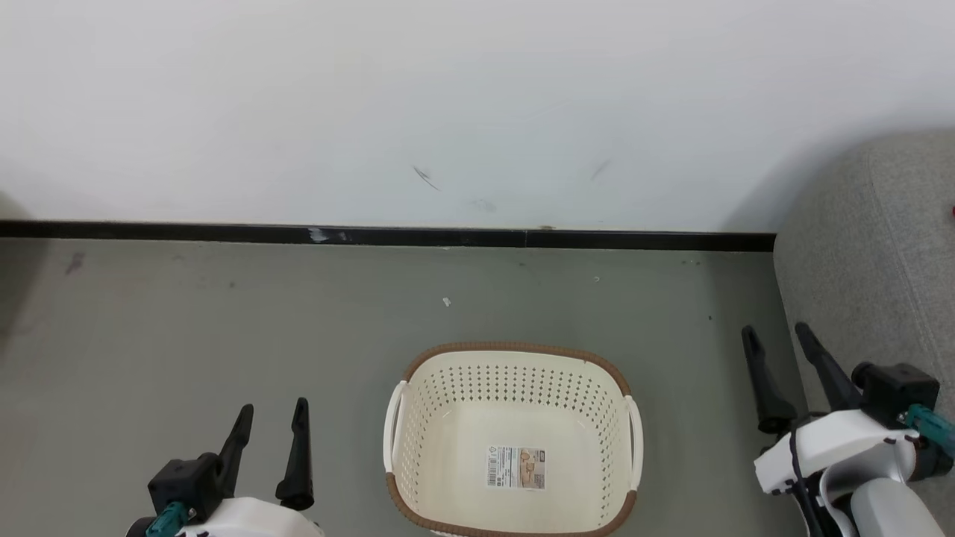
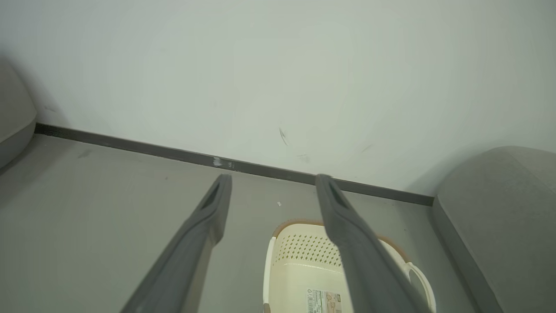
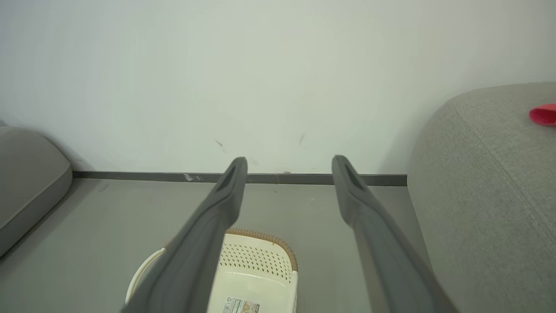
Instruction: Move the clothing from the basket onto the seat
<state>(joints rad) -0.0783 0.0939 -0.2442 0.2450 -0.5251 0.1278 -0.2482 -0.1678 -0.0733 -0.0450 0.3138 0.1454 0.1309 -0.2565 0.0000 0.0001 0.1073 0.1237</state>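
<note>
The cream basket stands on the floor between my arms, its bottom bare except for a sticker. It also shows low in the left wrist view as basket and in the right wrist view as basket. A small piece of red clothing lies on top of the grey seat at the right. The seat rises just behind my right gripper, which is open and holds nothing. Left of the basket, my left gripper is open and holds nothing too.
A white wall with a black skirting board closes the grey floor behind the basket. Another grey upholstered piece sits at the far left of the wrist views. Small white scraps lie on the floor.
</note>
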